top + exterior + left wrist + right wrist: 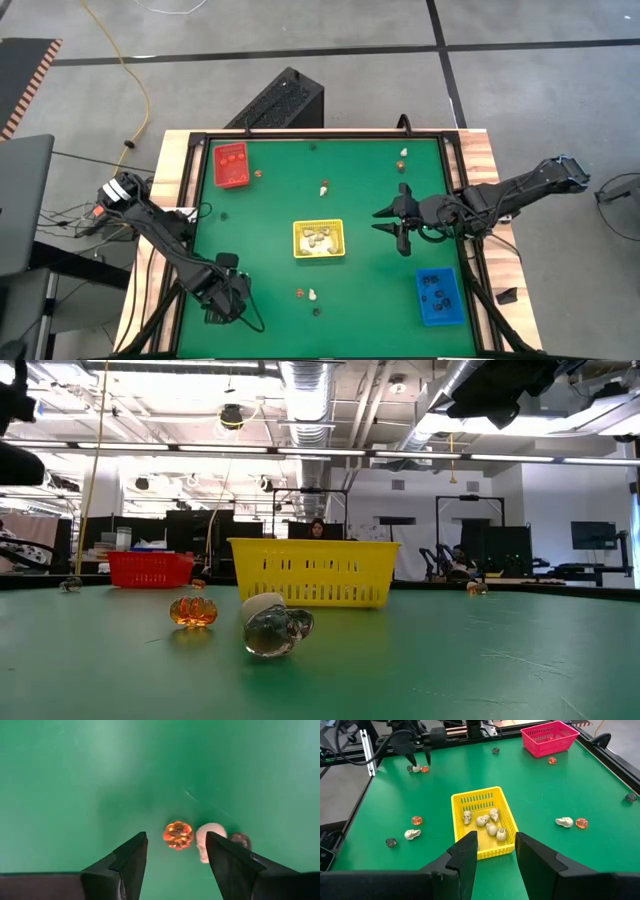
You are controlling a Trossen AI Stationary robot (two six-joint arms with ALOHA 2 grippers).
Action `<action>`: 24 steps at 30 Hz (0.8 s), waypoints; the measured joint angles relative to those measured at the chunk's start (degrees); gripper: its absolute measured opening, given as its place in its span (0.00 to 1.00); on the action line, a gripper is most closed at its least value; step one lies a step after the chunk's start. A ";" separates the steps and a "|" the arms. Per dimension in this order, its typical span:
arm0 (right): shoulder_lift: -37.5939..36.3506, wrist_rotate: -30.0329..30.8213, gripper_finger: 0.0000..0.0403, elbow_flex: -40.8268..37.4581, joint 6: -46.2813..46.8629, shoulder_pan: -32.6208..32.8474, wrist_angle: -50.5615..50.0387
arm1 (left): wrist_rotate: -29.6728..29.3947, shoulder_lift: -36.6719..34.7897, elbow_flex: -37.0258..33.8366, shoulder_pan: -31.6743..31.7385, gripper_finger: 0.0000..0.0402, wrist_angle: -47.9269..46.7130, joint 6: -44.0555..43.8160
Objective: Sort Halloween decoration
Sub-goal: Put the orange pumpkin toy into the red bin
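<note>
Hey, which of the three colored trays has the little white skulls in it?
The yellow tray in the middle of the table, seen in the right wrist view holding several cream-white skulls. The red tray and blue tray hold none.

The green table (pixel 270 200) carries red (pixel 231 165), yellow (pixel 318 239) and blue trays (pixel 439 296) plus scattered trinkets (pixel 324 188).

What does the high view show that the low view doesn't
Only the high view shows the blue tray with dark trinkets, the cream skulls inside the yellow tray, and both arms: the left gripper open near the table's front left, the right gripper between yellow and blue trays. Only the low view shows the room behind. Both show the yellow tray and red tray.
</note>
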 joint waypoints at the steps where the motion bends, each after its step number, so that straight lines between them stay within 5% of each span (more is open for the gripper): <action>1: 0.00 0.00 0.41 0.00 -0.01 0.00 0.00 | -0.01 0.00 -0.41 0.00 0.48 0.09 -0.22; 24: 0.00 -0.01 0.41 0.00 0.01 -0.01 0.00 | -0.24 0.00 -1.79 -0.04 0.39 2.40 0.66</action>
